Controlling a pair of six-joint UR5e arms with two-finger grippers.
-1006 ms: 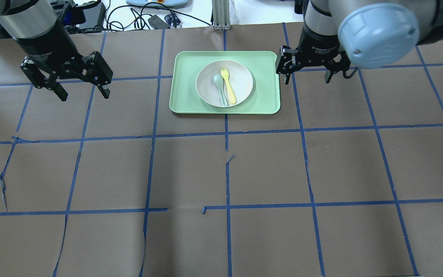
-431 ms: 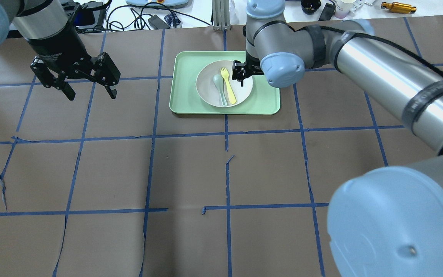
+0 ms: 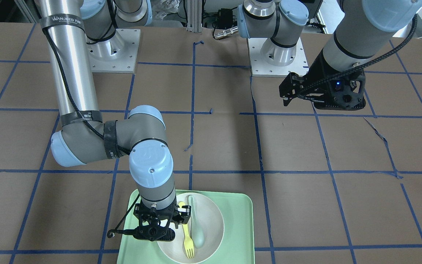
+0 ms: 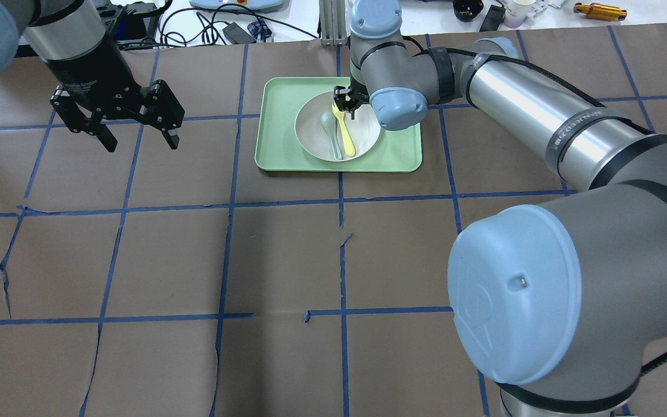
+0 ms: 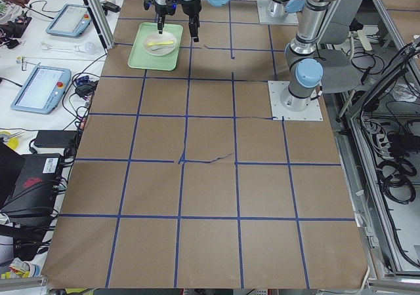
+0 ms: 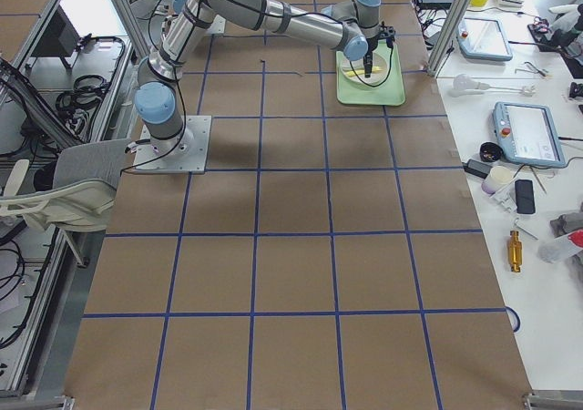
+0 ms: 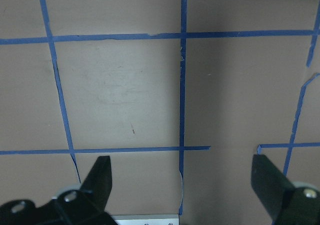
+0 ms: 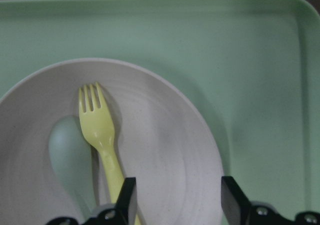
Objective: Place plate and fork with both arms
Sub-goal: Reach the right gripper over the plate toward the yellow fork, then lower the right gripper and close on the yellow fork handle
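The white plate [image 4: 368,136] lies in the mint-green tray [image 4: 275,116] at the far middle of the table. The yellow fork [image 4: 346,138] lies in the plate, tines to the far side, next to a pale grey-green spoon [image 4: 329,124]. My right gripper [image 4: 345,104] is open and low over the plate, above the fork's handle. In the right wrist view the gripper [image 8: 177,200] has its left finger by the fork [image 8: 100,130] handle, with nothing held. My left gripper [image 4: 142,142] is open and empty over bare table left of the tray.
The table is covered in brown paper with a blue tape grid [image 4: 342,260]. Cables and gear [image 4: 223,26] lie beyond the far edge. The right arm's long links [image 4: 530,110] stretch across the right half of the table. The arm bases [image 3: 275,55] stand at the robot's side.
My right gripper has swung left from beside the tray's right edge to over the plate, above the fork. My left gripper has drifted slightly right and stays open.
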